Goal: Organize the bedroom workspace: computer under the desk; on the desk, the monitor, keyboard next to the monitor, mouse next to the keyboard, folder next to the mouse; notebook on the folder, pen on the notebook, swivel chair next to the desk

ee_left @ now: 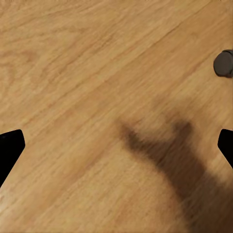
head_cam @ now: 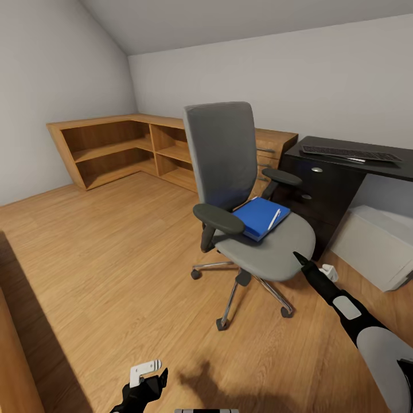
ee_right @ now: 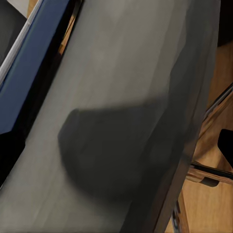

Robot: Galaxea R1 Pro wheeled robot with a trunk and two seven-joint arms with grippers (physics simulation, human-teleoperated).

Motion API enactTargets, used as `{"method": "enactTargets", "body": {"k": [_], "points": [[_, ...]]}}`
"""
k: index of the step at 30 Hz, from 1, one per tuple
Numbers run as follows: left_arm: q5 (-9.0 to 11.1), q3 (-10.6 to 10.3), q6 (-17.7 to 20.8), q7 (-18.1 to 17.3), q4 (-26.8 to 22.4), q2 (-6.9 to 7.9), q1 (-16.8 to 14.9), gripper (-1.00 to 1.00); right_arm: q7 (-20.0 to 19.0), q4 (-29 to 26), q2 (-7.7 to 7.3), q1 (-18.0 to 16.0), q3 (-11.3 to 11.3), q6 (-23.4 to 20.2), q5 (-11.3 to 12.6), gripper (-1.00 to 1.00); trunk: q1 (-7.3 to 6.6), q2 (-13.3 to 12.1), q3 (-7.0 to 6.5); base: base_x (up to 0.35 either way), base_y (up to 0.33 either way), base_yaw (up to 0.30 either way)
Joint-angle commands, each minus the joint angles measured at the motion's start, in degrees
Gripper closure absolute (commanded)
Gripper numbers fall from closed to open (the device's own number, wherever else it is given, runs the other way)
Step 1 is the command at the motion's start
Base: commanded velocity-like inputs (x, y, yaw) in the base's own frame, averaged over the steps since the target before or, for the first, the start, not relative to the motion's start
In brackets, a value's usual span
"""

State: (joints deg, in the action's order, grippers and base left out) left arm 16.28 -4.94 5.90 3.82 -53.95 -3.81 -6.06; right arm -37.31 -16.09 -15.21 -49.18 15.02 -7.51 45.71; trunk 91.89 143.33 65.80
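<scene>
While the right claw [head_cam: 299, 258] reaches spread over the swivel chair [head_cam: 269, 252], the left claw [head_cam: 150, 385] hangs wide.

Open floor to the left, crowded corner to the right

The grey upholstered swivel chair [head_cam: 241, 201] stands mid-room, its black armrests [head_cam: 218, 218] flanking the bright blue flat folder [head_cam: 259, 217] on the seat; the seat front is open. The black surface with drawers [head_cam: 338, 172] and light grey boxy computer case [head_cam: 376, 244] close off the right side, while bare wooden floor [head_cam: 103, 246] lies open leftward.
</scene>
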Motion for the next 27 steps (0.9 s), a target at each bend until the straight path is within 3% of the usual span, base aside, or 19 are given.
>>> {"method": "enactTargets", "body": {"k": [1,27], "points": [[0.6,-0.2,0.2,0.4,-0.1,0.03,0.0,-1.00,-0.3,0.0,-0.03,0.0,0.2,-0.6,0.6,-1.00,-0.01,0.0,0.05,0.000,0.000,0.000],[0.7,-0.1,0.2,-0.4,-0.1,-0.05,0.0,-1.00,-0.5,0.0,-0.17,0.0,0.1,-0.3,0.6,-1.00,-0.01,0.0,0.05,0.037,0.000,0.000]]}}
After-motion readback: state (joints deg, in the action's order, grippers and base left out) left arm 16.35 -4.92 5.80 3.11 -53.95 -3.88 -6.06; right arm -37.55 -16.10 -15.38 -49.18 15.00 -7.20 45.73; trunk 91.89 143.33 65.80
